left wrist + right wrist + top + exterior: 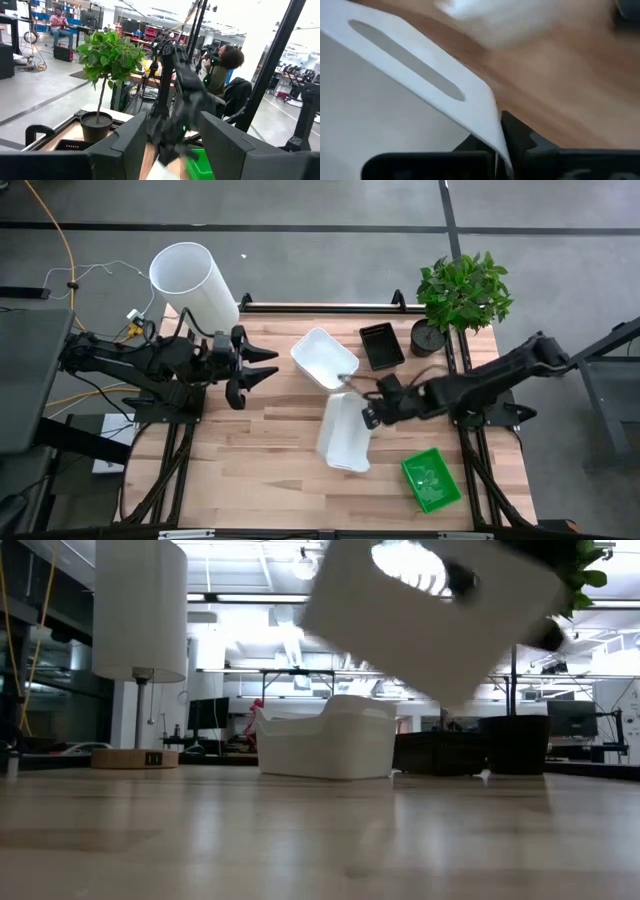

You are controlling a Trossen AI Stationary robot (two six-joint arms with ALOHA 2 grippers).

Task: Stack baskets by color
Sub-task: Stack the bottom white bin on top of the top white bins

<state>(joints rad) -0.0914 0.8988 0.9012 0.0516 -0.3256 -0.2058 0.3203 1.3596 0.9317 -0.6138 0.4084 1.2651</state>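
Right gripper [366,414] jaws pinching the rim of a white basket [343,434], lifting it tilted off the desk [260,470], second white basket [323,358] sitting beside a black basket [381,345], green basket [431,479] lying near the front edge, left gripper [262,367] jaws gaping, idling far left.

An open robotics lab (benches [30,27], equipment racks [150,35] behind).
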